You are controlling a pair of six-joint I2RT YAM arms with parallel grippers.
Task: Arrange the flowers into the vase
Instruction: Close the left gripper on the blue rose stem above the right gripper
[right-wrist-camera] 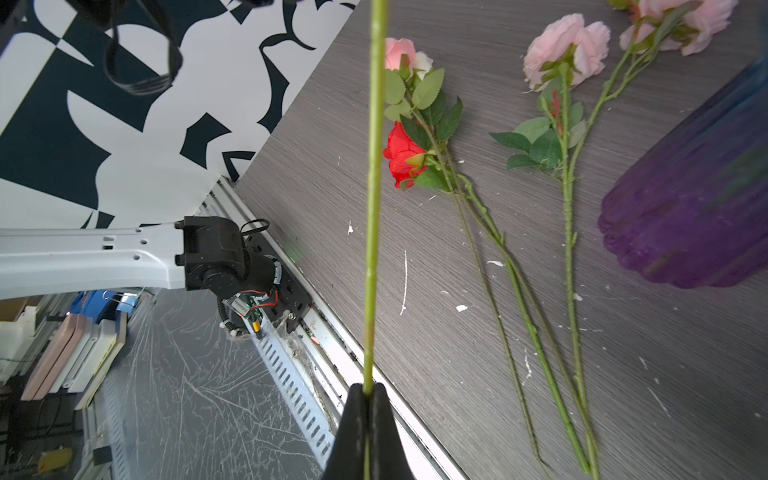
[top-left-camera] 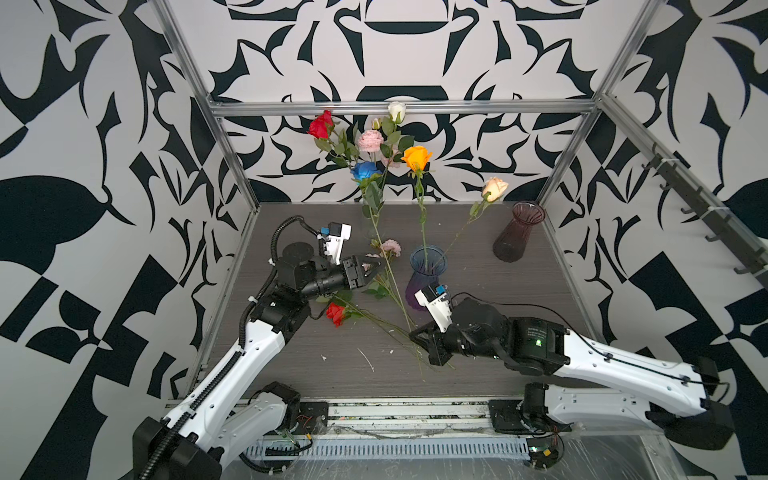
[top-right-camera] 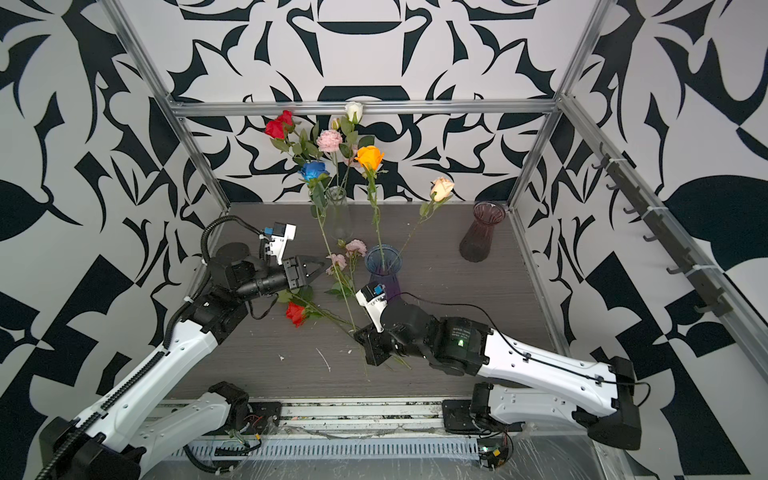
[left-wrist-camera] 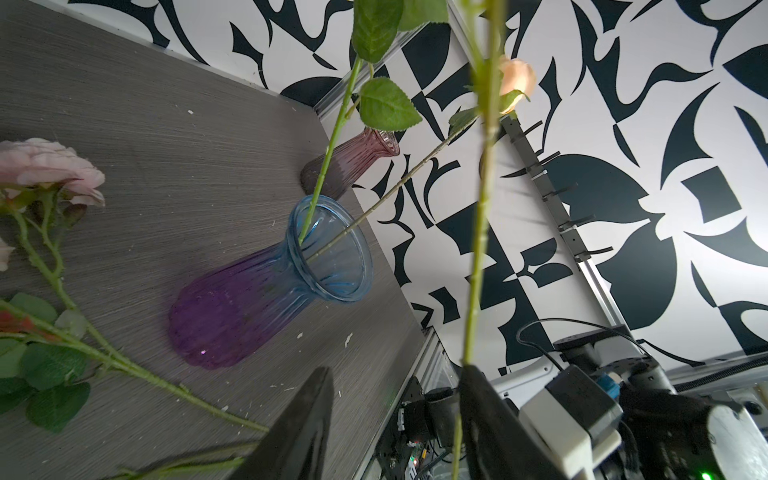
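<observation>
My right gripper [right-wrist-camera: 368, 388] is shut on the low end of the blue rose's stem [right-wrist-camera: 374, 166]. The stem rises slanting to the blue rose [top-left-camera: 365, 170]. My left gripper [left-wrist-camera: 395, 370] is open around that stem [left-wrist-camera: 478, 249], which lies against one finger [left-wrist-camera: 490, 415]. The blue-and-purple vase [top-left-camera: 428, 266] stands mid-table and holds an orange rose [top-left-camera: 415, 157] and a peach rose [top-left-camera: 494, 189]. A red rose [top-left-camera: 336, 313] and pale pink blooms [top-left-camera: 390, 247] lie on the table beside it.
A clear vase [top-right-camera: 338, 212] at the back holds a red rose [top-right-camera: 278, 124], a white rose [top-right-camera: 353, 110] and a pink bloom [top-right-camera: 329, 139]. A dark red vase [top-left-camera: 519, 232] stands at the back right. Metal frame posts edge the table [top-left-camera: 498, 332].
</observation>
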